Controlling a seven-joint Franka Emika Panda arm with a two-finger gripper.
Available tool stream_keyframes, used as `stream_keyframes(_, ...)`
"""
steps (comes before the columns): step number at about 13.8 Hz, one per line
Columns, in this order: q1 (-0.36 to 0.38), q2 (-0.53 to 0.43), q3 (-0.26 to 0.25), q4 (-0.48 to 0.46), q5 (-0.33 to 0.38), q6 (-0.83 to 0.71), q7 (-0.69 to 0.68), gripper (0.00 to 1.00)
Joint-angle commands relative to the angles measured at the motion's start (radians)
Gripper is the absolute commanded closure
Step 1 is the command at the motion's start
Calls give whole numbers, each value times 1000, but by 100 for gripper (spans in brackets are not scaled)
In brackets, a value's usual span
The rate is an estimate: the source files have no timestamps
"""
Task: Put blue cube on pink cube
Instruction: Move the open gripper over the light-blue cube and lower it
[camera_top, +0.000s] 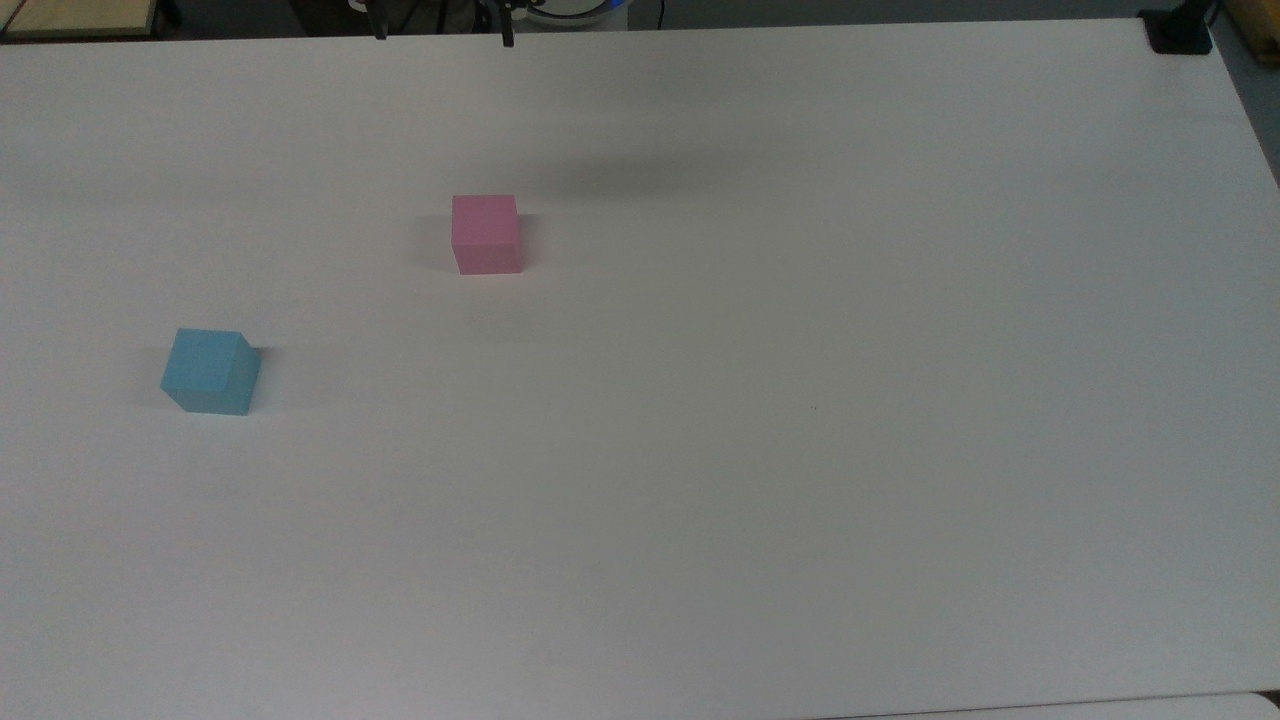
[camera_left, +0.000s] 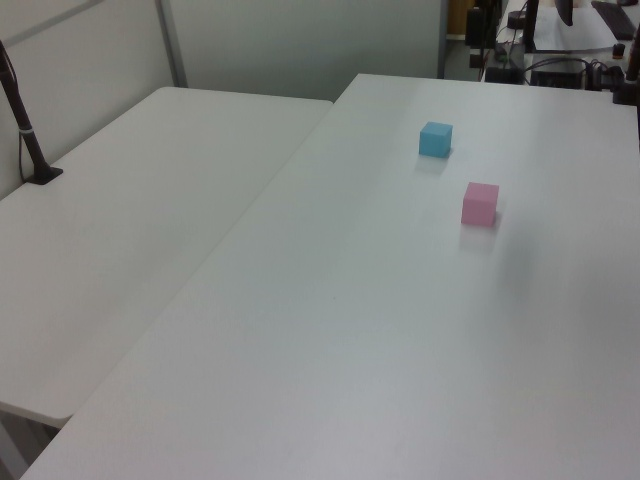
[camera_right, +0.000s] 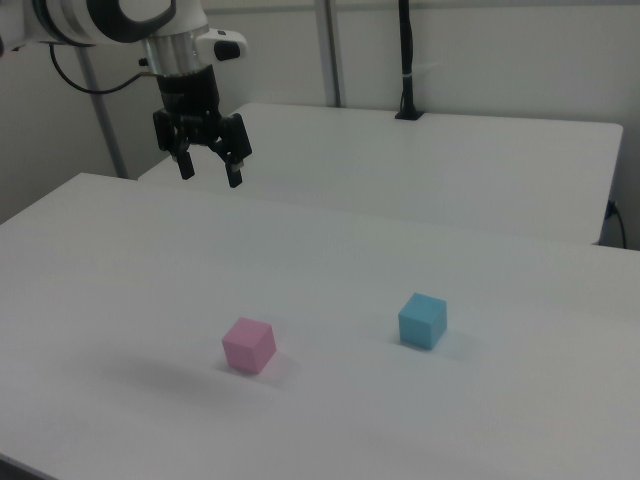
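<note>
In the top view the blue cube (camera_top: 210, 371) sits on the white bench (camera_top: 760, 420) towards the top view's left, turned at an angle to the bench edges. The pink cube (camera_top: 486, 234) sits squarer, up and to the top view's right of it, and the two are well apart. Two dark fingertips (camera_top: 508, 40) poke in at the far edge. That skewed stance is the first risk: fingers closing without lining up with the blue cube's flat faces would meet its corners and could spin it or squeeze it out.

In the left view the blue cube (camera_left: 435, 138) lies farther away than the pink cube (camera_left: 480, 203), with bare bench between them. There is plenty of room to approach, so knocking the pink one during pickup looks unlikely.

In the right view the gripper (camera_right: 209, 170) hangs high above the far part of the bench with its fingers spread wide and nothing between them, far from the blue cube (camera_right: 423, 320) and the pink cube (camera_right: 249, 345). The tricky part will probably be the placing. The cubes look the same size, so an off-centre or twisted release would leave the blue one overhanging and liable to tip off, and pressing down too hard could shove the pink cube aside.
</note>
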Motion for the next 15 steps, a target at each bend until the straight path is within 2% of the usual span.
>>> stream_keyframes(1,-95,-14,-26,-1,-3,-21,-86,0)
stream_keyframes(7,-107,-5,-26,-1,-12,-10,-114,0)
stream_keyframes(10,-192,-1,-32,1,-9,-4,-241,0)
stream_keyframes(11,-211,16,-52,7,-6,34,-257,0)
stream_keyframes(13,-213,101,-101,78,-6,112,-254,0)
stream_keyframes(15,-243,238,-106,189,-9,138,-254,0)
